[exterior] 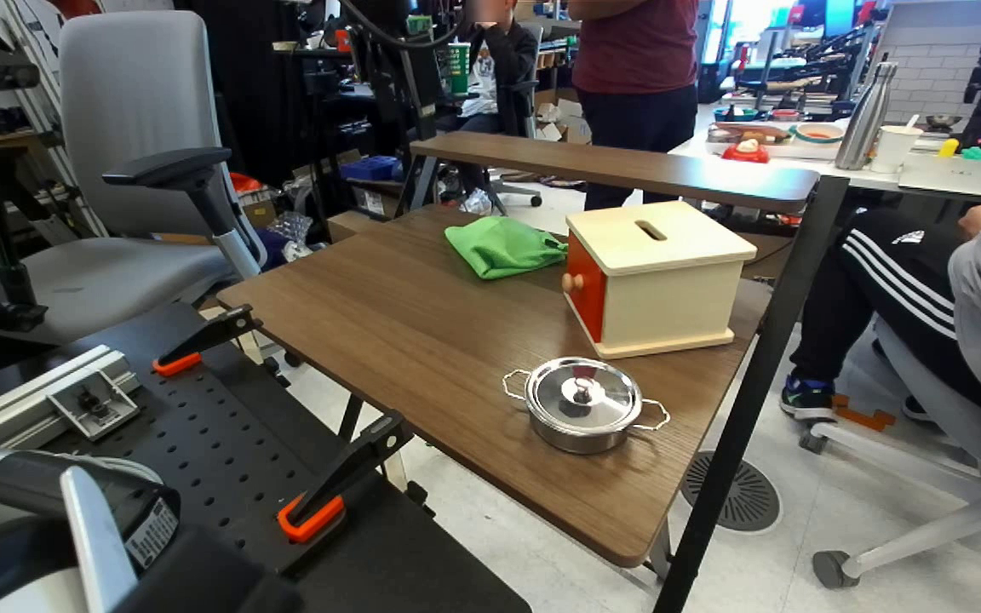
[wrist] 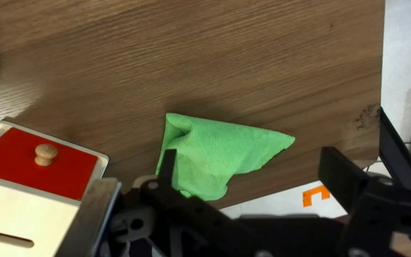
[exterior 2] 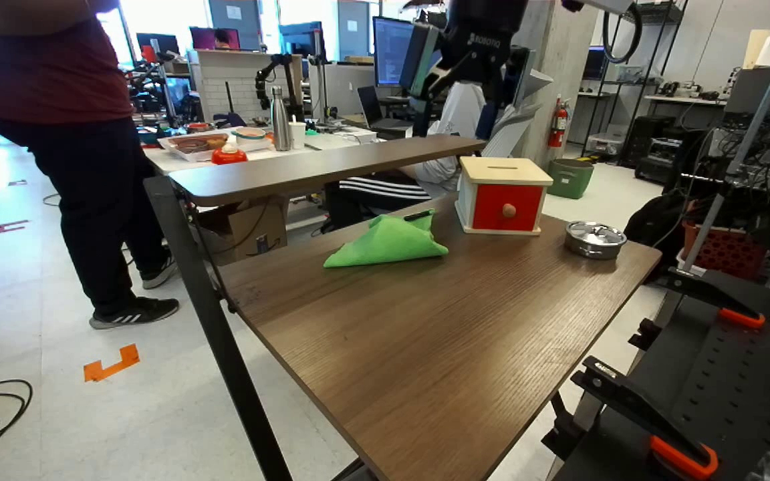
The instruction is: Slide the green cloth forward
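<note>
In an exterior view, you have windows [exterior 2: 168, 17] overexposed past the bench's [exterior 2: 425, 347] far edge, sheen along its right edge; wrist view: gripper [wrist: 249, 153] blurred.

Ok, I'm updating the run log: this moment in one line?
gripper: open, empty; green cloth: rumpled, on table, ungripped; lidded pot, wooden box: on table

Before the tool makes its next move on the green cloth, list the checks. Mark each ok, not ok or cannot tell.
1. Tool open: ok, its fingers stand apart in the wrist view.
2. Tool lowered to the green cloth: not ok, it hangs higher in an exterior view.
3. Green cloth spread flat: not ok, it lies bunched.
4. Green cloth apart from the wooden box: ok, the table shows between them in the wrist view.
5. Pot apart from the green cloth: ok.
6. Tool's clearance from the raised shelf: cannot tell from these views.
</note>
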### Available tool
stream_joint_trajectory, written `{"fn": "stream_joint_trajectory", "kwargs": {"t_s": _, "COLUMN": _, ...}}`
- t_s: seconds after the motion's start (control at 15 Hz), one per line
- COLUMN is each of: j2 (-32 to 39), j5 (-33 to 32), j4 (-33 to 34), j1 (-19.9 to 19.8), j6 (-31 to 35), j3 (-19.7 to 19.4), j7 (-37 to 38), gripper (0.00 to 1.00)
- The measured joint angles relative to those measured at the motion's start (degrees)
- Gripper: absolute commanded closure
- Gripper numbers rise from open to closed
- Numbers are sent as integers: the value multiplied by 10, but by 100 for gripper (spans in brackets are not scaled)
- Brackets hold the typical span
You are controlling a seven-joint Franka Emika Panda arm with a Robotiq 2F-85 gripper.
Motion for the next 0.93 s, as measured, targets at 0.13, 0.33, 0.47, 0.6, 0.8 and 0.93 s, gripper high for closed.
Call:
{"fn": "stream_joint_trajectory", "kwargs": {"t_s": 0.13, "j2": 23, "j5": 1, "j4": 16, "j1": 2, "j6": -21, "j3": 0, "j7": -19, "gripper": 0}}
{"fn": "stream_joint_trajectory", "kwargs": {"t_s": 0.33, "j2": 65, "j5": -2, "j4": 52, "j1": 6, "j6": -36, "j3": -4, "j7": -38, "gripper": 0}}
{"fn": "stream_joint_trajectory", "kwargs": {"t_s": 0.47, "j2": 98, "j5": -2, "j4": 82, "j1": 8, "j6": -50, "j3": -7, "j7": -46, "gripper": 0}}
{"fn": "stream_joint_trajectory", "kwargs": {"t_s": 0.6, "j2": 130, "j5": -3, "j4": 111, "j1": 13, "j6": -55, "j3": -13, "j7": -49, "gripper": 0}}
{"fn": "stream_joint_trajectory", "kwargs": {"t_s": 0.8, "j2": 174, "j5": -12, "j4": 153, "j1": 25, "j6": -55, "j3": -25, "j7": -49, "gripper": 0}}
{"fn": "stream_joint_trajectory", "kwargs": {"t_s": 0.93, "j2": 198, "j5": -25, "j4": 177, "j1": 36, "j6": -52, "j3": -35, "j7": -49, "gripper": 0}}
